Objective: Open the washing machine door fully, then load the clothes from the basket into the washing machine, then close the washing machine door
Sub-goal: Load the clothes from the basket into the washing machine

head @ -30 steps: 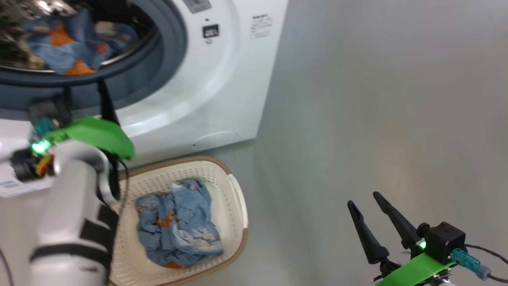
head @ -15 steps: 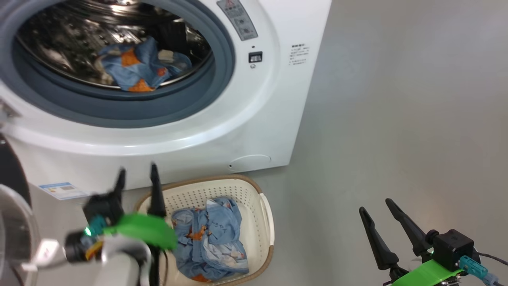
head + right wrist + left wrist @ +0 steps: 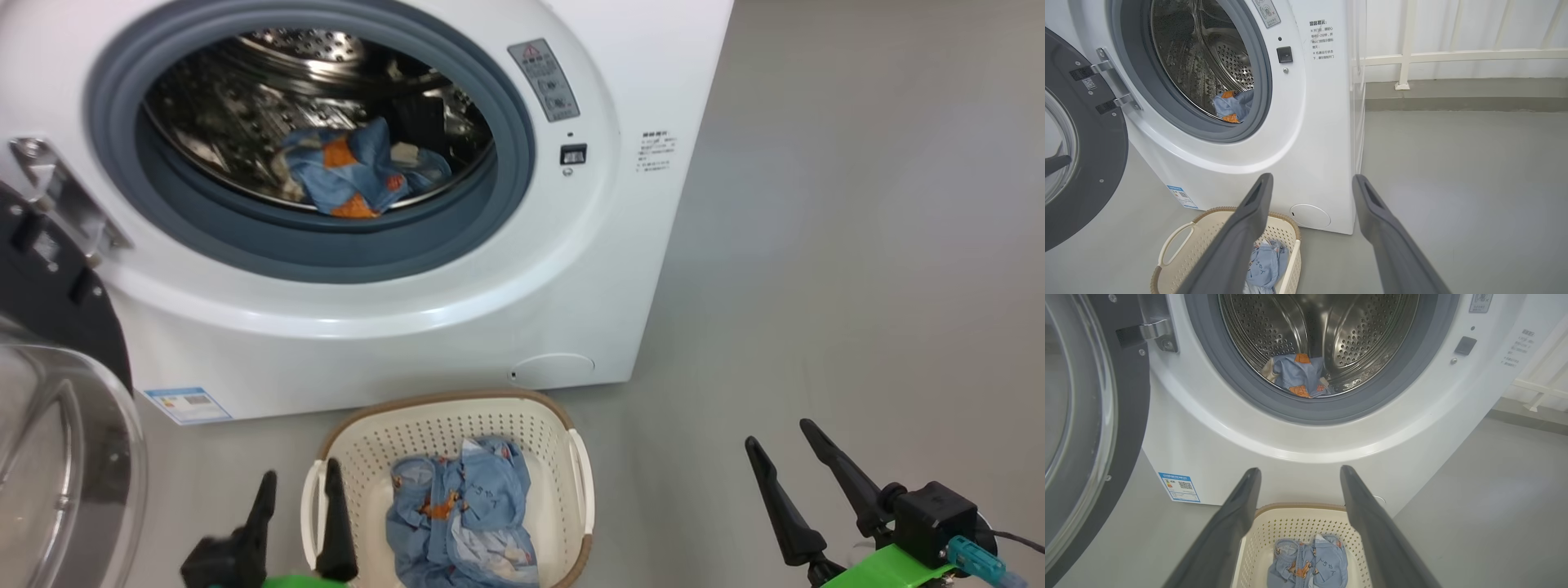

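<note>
Our left pincer [image 3: 299, 490] and right pincer [image 3: 780, 437] hang spread and empty, and since the clothes [image 3: 461, 510] lie bunched low in the basket [image 3: 445, 400] before the washing machine [image 3: 408, 327], we may catch the rim instead

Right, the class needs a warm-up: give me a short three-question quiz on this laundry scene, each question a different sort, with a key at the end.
1. True or false: the washing machine door stands open.
2. Multiple choice: between the basket and the drum of the washing machine, where are the clothes? A) basket only. B) drum only. C) some in each.
3. Fill the gap: the left gripper and the right gripper both have their jaws ___ and hold nothing.
Key: 1 true; 2 C; 3 open.
</note>
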Controlling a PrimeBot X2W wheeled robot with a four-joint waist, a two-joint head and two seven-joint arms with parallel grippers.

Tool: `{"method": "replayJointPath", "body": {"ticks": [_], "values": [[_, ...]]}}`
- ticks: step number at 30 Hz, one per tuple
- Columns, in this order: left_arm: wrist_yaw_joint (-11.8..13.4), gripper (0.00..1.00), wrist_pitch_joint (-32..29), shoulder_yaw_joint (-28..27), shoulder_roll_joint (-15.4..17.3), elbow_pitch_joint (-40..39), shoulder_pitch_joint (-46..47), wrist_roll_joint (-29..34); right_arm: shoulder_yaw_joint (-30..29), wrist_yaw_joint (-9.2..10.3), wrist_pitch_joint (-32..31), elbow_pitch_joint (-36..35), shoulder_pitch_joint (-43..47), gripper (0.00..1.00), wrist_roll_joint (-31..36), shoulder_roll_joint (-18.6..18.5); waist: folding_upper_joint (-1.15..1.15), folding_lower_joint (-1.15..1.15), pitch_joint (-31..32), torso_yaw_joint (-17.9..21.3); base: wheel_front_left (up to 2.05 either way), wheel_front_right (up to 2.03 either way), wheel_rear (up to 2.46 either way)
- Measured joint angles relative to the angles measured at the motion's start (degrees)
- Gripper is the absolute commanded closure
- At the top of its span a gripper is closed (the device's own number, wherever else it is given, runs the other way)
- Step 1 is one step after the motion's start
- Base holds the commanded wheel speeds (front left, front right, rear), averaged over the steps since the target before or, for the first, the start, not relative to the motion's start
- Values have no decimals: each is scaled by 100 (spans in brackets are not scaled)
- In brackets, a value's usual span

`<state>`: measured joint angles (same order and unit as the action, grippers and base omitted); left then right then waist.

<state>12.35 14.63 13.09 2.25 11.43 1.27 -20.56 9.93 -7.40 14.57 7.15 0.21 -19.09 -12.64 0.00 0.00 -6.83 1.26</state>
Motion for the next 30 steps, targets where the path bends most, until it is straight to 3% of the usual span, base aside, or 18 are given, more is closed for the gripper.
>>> {"method": "replayJointPath", "body": {"ticks": [16,19,30], "values": [[46,0,0,-547,21,-823,-1408,-91,-155,0,0,-1,482,0,247,22,0,0,679,-155,0,0,0],[-58,0,0,-561,35,-889,-1456,-82,-159,0,0,-15,482,0,289,62,0,0,731,-178,0,0,0],[-59,0,0,-622,36,-959,-1522,71,-172,0,0,-31,482,0,289,92,0,0,698,-204,0,0,0]]}}
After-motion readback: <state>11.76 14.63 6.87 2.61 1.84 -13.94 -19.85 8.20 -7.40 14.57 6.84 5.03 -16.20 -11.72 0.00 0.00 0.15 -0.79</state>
